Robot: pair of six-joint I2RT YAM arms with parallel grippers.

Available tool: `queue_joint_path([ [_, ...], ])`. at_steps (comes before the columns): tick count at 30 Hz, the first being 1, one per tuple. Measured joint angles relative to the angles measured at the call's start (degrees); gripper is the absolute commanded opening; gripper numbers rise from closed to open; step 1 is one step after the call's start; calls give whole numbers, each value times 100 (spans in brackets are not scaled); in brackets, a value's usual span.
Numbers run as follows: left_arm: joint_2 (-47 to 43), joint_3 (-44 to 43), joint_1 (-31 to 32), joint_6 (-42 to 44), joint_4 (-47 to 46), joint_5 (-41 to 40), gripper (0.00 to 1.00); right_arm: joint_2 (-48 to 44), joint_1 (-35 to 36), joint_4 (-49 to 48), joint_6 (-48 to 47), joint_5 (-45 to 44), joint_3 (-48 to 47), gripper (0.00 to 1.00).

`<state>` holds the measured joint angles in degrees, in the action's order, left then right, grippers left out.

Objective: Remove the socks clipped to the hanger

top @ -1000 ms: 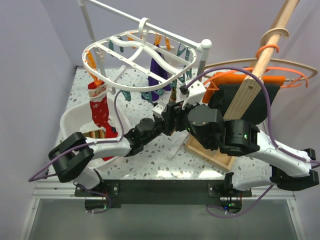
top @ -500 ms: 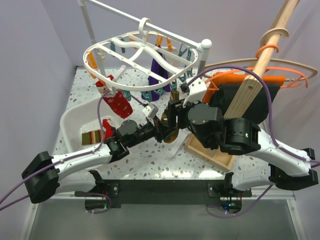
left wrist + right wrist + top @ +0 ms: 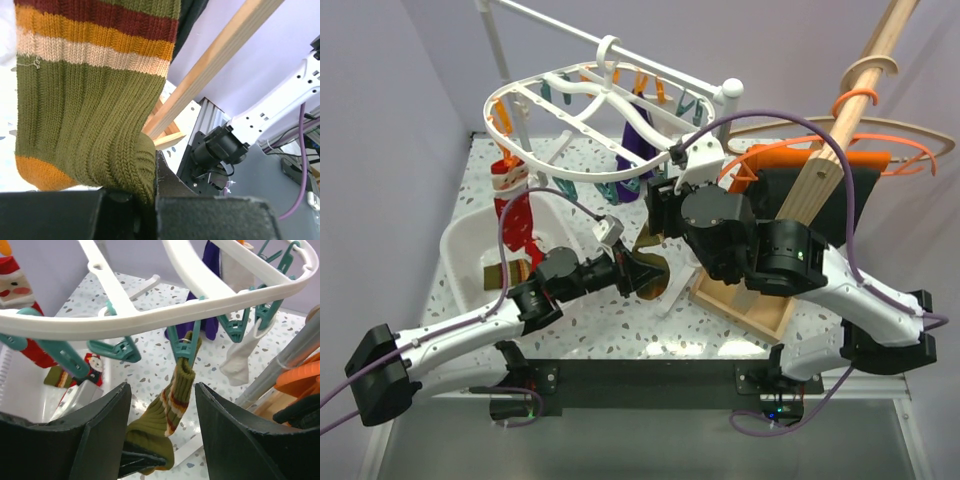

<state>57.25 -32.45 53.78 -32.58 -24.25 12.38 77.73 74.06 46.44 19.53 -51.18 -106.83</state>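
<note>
The white oval hanger (image 3: pixel 552 110) hangs from a rail; its rim crosses the right wrist view (image 3: pixel 150 317). An olive striped sock (image 3: pixel 175 395) hangs from a teal clip (image 3: pixel 183 342) on that rim. My left gripper (image 3: pixel 638 272) is shut on the sock's toe end (image 3: pixel 90 100), jaws pinching the knit (image 3: pixel 150 185). My right gripper (image 3: pixel 162 390) is open, its fingers either side of the sock just below the clip, not touching it. A red Santa sock (image 3: pixel 515 215), a purple sock (image 3: pixel 638 140) and a white sock (image 3: pixel 240 355) stay clipped.
A white basin (image 3: pixel 460 250) at the left holds a striped sock (image 3: pixel 500 275) and a Santa sock (image 3: pixel 92 367). At the right stand a wooden pole and crate (image 3: pixel 820 170), a black cloth (image 3: pixel 845 205) and orange hangers (image 3: pixel 880 150). Empty teal clips (image 3: pixel 115 347) hang nearby.
My left arm's elbow swung down and left while its gripper stayed at the olive sock. The red sock swung up, then dropped back. My right gripper rose toward the hanger rim.
</note>
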Motion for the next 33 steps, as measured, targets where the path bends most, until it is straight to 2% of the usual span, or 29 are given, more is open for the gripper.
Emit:
queue_joint_path([
  [5, -140, 11, 0, 0, 92, 96, 0, 372, -367, 81, -59, -37, -339, 58],
  [12, -177, 13, 0, -2, 184, 219, 0, 503, -719, 61, -125, 164, -345, 58],
  [27, -225, 11, 0, 2, 295, 476, 0, 691, -817, -273, -271, 446, -328, 58],
  [33, -214, 11, 0, 9, 345, 579, 0, 702, -911, -367, -337, 446, -280, 51],
])
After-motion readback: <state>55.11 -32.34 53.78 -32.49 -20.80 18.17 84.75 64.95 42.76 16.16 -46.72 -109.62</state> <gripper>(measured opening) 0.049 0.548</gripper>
